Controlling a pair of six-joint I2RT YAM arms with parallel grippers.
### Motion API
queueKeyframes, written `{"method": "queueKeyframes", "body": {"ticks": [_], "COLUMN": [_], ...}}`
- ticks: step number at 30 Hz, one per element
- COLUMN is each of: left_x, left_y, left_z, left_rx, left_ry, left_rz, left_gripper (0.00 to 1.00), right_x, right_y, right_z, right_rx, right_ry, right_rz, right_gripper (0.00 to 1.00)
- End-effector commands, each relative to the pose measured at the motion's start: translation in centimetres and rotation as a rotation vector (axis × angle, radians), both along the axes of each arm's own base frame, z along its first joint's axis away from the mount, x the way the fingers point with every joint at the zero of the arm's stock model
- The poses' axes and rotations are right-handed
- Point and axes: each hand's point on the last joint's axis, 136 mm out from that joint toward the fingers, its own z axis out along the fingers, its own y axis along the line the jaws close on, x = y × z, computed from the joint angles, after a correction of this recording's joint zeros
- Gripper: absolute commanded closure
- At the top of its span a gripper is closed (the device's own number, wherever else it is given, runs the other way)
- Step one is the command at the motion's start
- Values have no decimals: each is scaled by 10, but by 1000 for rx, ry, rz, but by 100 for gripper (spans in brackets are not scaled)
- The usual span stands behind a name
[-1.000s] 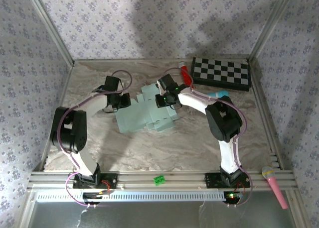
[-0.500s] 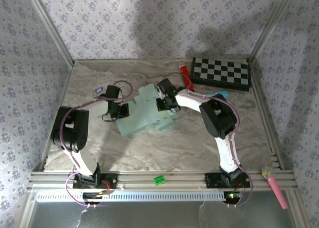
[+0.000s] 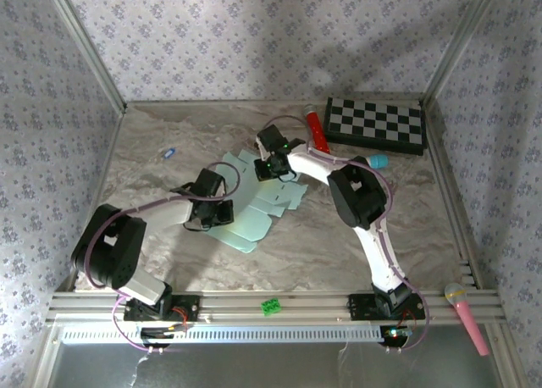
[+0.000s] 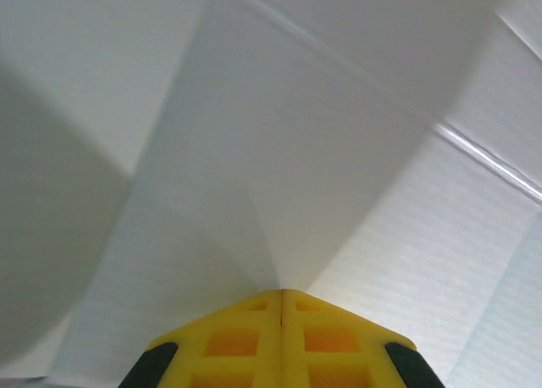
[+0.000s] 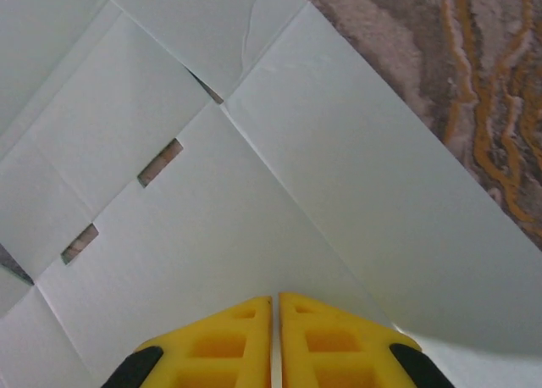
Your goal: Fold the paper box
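Note:
The paper box (image 3: 254, 203) is a pale mint-green die-cut sheet, lying slanted and partly lifted at mid table. My left gripper (image 3: 217, 210) is at its near-left part. In the left wrist view the yellow fingers (image 4: 246, 337) of that gripper (image 4: 281, 291) are pressed together, and the sheet (image 4: 296, 151) creases up from their tips. My right gripper (image 3: 271, 164) is at the sheet's far edge. In the right wrist view this gripper (image 5: 276, 296) is slightly open, nipping the card (image 5: 212, 218). Slots and fold lines show there.
A black-and-white checkerboard (image 3: 375, 123) lies at the far right, with a red object (image 3: 317, 132) beside it. A teal toy microphone (image 3: 373, 161) lies behind the right arm. A pink microphone (image 3: 467, 312) rests on the near rail. A small blue item (image 3: 168, 152) lies far left.
The left gripper has moved nearer and to the right. The right gripper has moved slightly left. The sheet has swung round between them and now lies more diagonally.

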Motion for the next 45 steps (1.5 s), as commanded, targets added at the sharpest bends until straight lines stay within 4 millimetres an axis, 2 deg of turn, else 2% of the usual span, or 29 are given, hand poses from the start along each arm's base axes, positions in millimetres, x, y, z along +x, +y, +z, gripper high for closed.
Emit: {"method": "queueKeyframes", "body": {"ticks": [1, 5, 8, 11, 13, 18, 21, 23, 29, 35, 38, 45], "left_x": [2, 10, 22, 33, 41, 57, 59, 56, 34, 12, 9, 6], "left_y": [-16, -22, -20, -19, -16, 2, 8, 10, 8, 5, -5, -22], "left_z": [8, 22, 40, 54, 59, 51, 38, 30, 12, -1, -3, -5], "left_rx": [-45, -47, -29, -7, 6, 51, 62, 73, 52, 27, -29, -26], "left_ry": [-16, -64, -131, -176, -194, -194, -164, -138, -70, -25, -19, -7], "left_rz": [-6, -13, -15, -24, -18, 25, 22, 13, 3, 43, 54, 34], "left_gripper": [96, 96, 89, 82, 81, 83, 92, 99, 100, 100, 100, 100], "right_x": [-5, -3, -2, -4, -7, -16, -23, -25, -26, -15, -10, -5], "right_y": [11, 13, 9, 2, -6, -24, -32, -36, -45, -32, -24, -11], "right_z": [3, 28, 46, 58, 58, 51, 42, 36, 14, 1, -1, -9], "right_rx": [4, 26, 38, 40, 28, -4, -20, -33, -80, -67, -59, -45], "right_ry": [21, -13, -38, -56, -53, -35, -15, -12, 14, 29, 28, 62], "right_rz": [58, 60, 49, 36, 20, -24, -41, -53, -90, -74, -53, 2], "right_gripper": [88, 87, 87, 87, 86, 86, 88, 90, 94, 95, 94, 92]}}
